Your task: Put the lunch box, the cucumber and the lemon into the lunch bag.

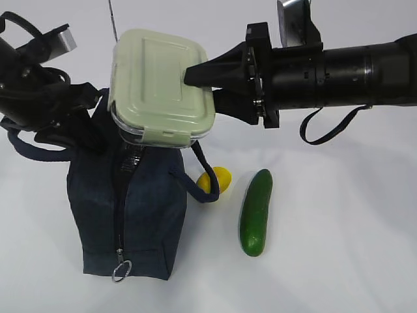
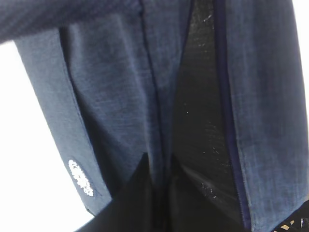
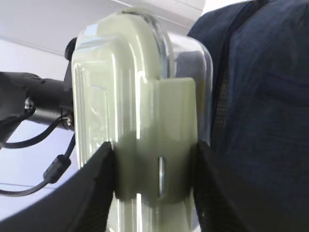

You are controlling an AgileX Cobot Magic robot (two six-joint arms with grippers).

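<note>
A plain white tabletop (image 1: 339,261) carries everything in front of you, with a pale wall behind. Your right pincer (image 3: 153,191) is clamped on the lunch box (image 1: 161,83), its two dark fingers (image 3: 99,193) pressed against the lid and the underside at the box's short end; in the exterior view it reaches in from the right and holds the box tipped up, lid toward the camera, above the top of the lunch bag (image 1: 130,215). The box's lower edge sits right at the bag's upper opening, though you cannot tell whether it touches the fabric. Your left pincer (image 2: 159,193) is clenched tight on navy cloth of the bag, the fingertips pinching a fold beside the dark mesh strip, and in the exterior view that arm comes in from the upper left at the bag's top corner. The bag stands upright, its zipper track running down the front to a metal ring pull (image 1: 121,270) near the base. Just right of the bag lies the lemon (image 1: 217,180), partly behind a loop handle (image 1: 199,176), and beside it the cucumber (image 1: 255,212) lies lengthwise on the tabletop.
</note>
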